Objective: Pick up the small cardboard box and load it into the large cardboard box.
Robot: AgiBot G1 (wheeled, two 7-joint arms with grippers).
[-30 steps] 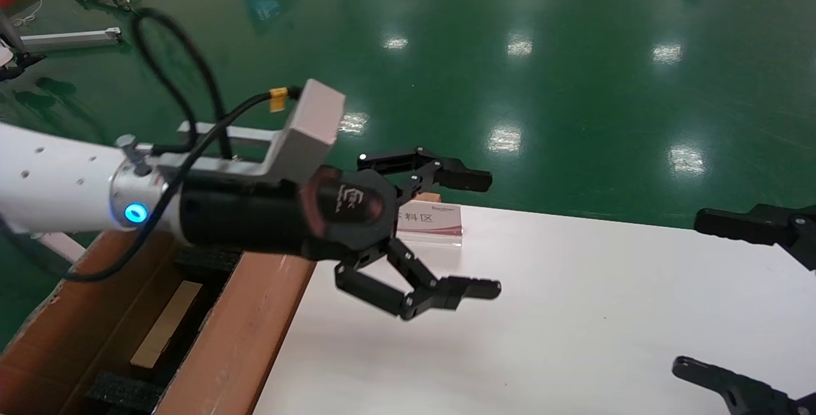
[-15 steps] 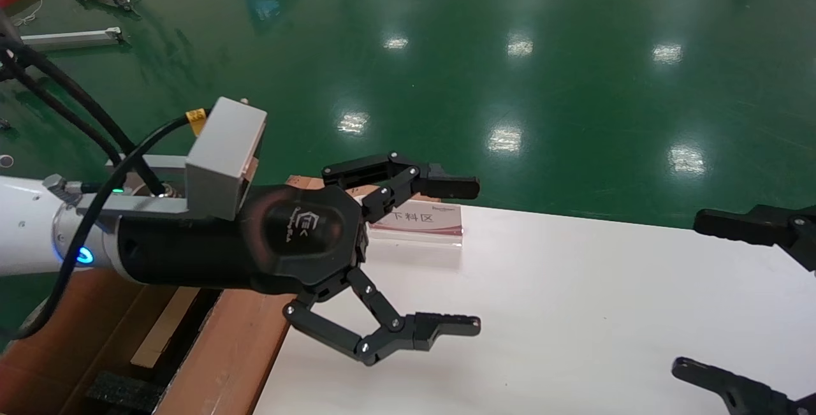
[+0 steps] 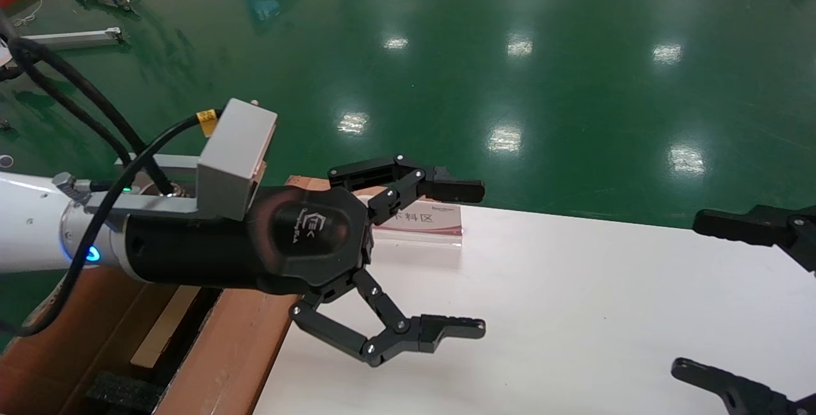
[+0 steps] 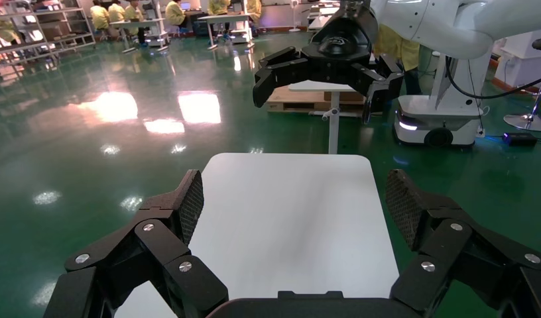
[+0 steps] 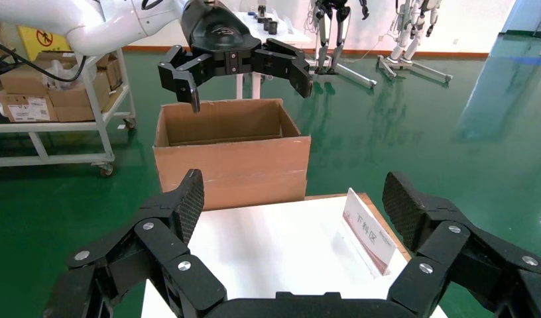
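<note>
The large cardboard box (image 3: pixel 70 338) stands open at the table's left end, and the right wrist view shows its brown front wall (image 5: pixel 231 165). Inside it, between black foam blocks (image 3: pixel 121 393), lies a pale tan narrow strip that looks like the small cardboard box (image 3: pixel 167 322) on edge. My left gripper (image 3: pixel 479 259) hovers open and empty above the table's left part, just right of the carton, pointing right. Its pads (image 4: pixel 191 199) frame only bare tabletop. At the table's right end my right gripper (image 3: pixel 685 292) hangs open and empty.
The white table (image 3: pixel 574 313) carries a small sign stand (image 3: pixel 424 220) at its far left corner, also visible as a sign stand (image 5: pixel 368 232) in the right wrist view. Green floor lies beyond. A metal trolley (image 5: pixel 62 112) with boxes stands beside the carton.
The left arm drew back toward the carton, its wrist rolled and its jaws still spread wide. Over the last half second it barely shifted. The right gripper stayed still.
</note>
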